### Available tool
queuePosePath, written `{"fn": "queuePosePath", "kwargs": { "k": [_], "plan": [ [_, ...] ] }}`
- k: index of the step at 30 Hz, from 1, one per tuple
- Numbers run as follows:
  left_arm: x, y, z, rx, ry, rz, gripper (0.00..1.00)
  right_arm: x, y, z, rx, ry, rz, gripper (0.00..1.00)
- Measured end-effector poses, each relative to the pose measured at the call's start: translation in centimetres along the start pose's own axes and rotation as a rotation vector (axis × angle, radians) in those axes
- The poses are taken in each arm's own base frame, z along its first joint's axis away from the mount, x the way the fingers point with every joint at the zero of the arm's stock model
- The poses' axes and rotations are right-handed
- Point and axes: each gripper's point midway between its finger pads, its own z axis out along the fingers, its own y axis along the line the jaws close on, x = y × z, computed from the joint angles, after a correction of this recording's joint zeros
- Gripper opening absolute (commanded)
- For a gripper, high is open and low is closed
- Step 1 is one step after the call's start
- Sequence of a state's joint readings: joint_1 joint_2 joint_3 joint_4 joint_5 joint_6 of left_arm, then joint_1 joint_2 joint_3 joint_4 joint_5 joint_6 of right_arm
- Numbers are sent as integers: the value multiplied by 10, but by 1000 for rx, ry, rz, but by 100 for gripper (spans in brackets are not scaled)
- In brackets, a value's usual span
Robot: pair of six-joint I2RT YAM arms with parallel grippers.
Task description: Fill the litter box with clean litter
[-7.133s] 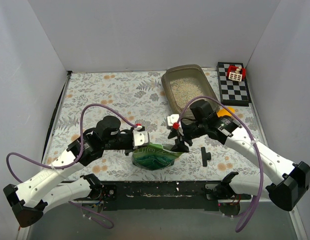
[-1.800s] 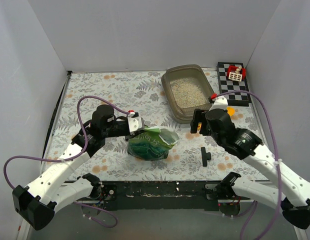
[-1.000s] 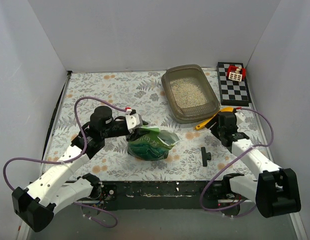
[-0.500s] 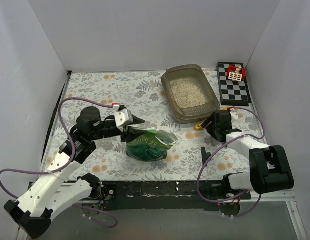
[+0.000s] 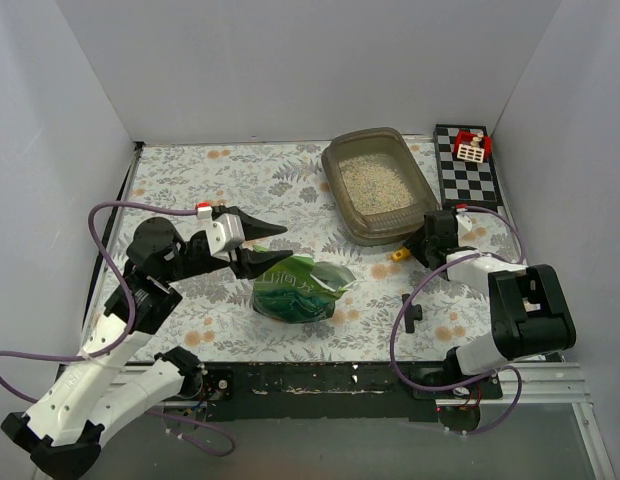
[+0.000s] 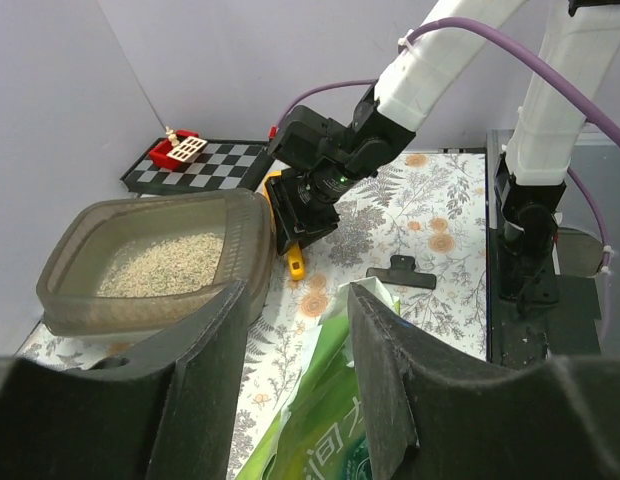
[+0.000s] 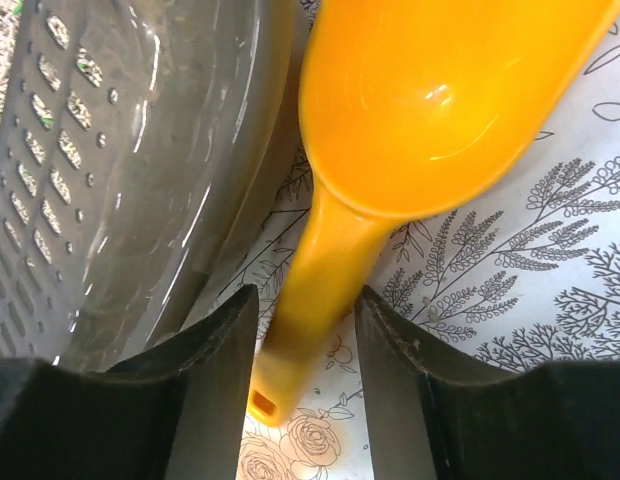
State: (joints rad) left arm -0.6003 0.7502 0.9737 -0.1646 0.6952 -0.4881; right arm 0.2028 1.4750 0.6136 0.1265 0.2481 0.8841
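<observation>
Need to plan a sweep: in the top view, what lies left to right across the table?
Green bag → litter box → checkered board

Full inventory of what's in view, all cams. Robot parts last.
litter box: 1, grey-brown, far right
litter: beige granules, inside the litter box
bag: 1, green, near centre, top open
scoop: 1, yellow-orange, on the cloth beside the box's near wall
clip: 1, black, near right
board: 1, black-and-white checkered, far right corner
toy: 1, red and white, on the board
cloth: 1, floral, covers the table
left gripper: 1, black, open, over the bag's top
right gripper: 1, black, astride the scoop handle; grip unclear
</observation>
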Motion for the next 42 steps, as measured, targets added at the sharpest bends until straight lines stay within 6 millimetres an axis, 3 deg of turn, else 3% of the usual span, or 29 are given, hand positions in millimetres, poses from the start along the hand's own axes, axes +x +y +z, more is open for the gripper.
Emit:
{"fn": "queuePosePath", "kwargs": {
  "k": [3,5,7,13,20,24,30,34,39,42],
  "plan": [
    [2,0,1,1,5,-4,44,2,-1,2,5,4,10,32],
    [3,0,1,1,6,-4,44,2,-1,2,8,6,23,13],
    [3,0,1,1,7,-5,44,1,-2,2,7,7,30,1],
    [8,-1,1,2,17,-26,39,3,-10,-20,15,13,-2,1],
    [14,6,7,-31,52,-145,36,-35,-14,-82,-2,-126,-76,1],
    [12,13,19,-34,79,-270,36,-57,-8,-124,-57,-211,-170,1],
    [-7,28,51,-3,111,-461,35,-74,40,-189,-299,-213,-454,1],
    [-26,53,80,-14,148,-573,38,-77,77,-238,-478,-182,-658,1],
    [-50,86,111,-53,173,-638,40,-61,107,-276,-614,-105,-897,1],
    [-46,94,112,-95,197,-699,40,-44,114,-285,-652,-30,-1007,1]
  ]
}}
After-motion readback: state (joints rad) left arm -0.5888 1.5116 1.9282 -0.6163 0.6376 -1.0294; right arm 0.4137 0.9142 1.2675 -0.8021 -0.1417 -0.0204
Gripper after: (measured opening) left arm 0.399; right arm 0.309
